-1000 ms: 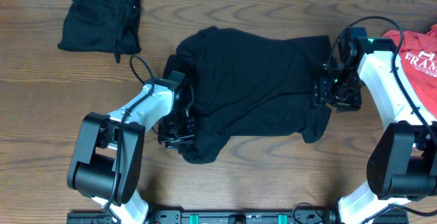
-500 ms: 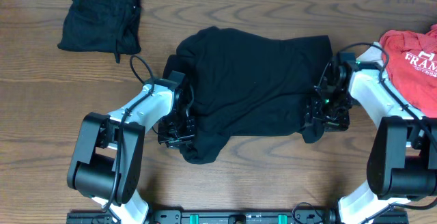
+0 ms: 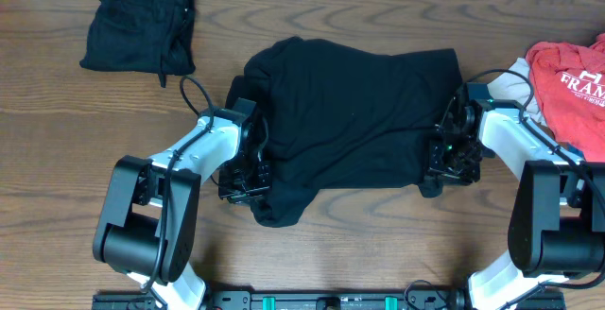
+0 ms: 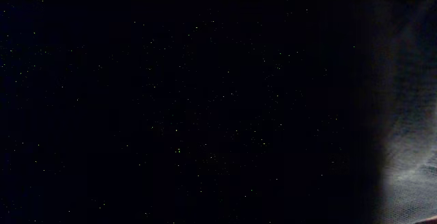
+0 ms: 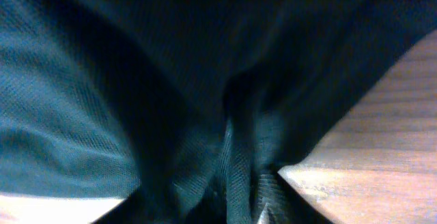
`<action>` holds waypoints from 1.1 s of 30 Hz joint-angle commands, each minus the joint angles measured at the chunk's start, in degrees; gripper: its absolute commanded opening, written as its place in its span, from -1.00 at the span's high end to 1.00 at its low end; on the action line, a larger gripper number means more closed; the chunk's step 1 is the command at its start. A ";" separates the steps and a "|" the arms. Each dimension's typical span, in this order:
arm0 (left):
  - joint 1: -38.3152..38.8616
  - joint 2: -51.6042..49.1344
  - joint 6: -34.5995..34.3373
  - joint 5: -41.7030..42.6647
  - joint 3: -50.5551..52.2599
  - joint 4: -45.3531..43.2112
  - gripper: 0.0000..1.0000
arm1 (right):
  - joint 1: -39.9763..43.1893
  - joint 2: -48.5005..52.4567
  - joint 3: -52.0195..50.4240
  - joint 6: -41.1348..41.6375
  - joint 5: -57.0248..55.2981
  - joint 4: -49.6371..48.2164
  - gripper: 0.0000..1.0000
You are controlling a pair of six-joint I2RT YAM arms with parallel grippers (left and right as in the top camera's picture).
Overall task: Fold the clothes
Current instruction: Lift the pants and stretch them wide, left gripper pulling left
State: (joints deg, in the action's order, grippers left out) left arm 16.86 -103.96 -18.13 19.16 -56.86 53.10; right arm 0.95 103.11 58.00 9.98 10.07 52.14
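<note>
Grabbing phase. Right claw (image 3: 444, 163) is still closing on bunched right-near edge of black top (image 3: 350, 121). Left claw (image 3: 248, 180) buried at its left-near edge, lens blacked out by cloth, can't tell if apart or together. Top spread, rumpled, mid bench (image 3: 378, 253). Next, my guess: confirm both grips, lift evenly, carry near edge toward far side. Text: red tee (image 3: 572, 88) at right reads "FRAM", rest cut off. Black pile (image 3: 140, 22) far left: no print visible.

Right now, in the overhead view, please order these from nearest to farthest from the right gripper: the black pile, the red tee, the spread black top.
1. The spread black top, table centre; the right gripper sits at its right edge.
2. The red tee, at the table's right edge.
3. The black pile, far top-left corner.
</note>
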 commanded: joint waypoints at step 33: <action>-0.39 34.53 1.55 -0.37 -29.33 25.90 0.88 | 0.09 -24.22 30.67 2.16 -6.08 24.83 0.98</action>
State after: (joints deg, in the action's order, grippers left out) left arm 16.86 -72.42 -17.54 19.14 -80.82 77.69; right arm 0.95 82.70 85.38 11.57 5.19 76.09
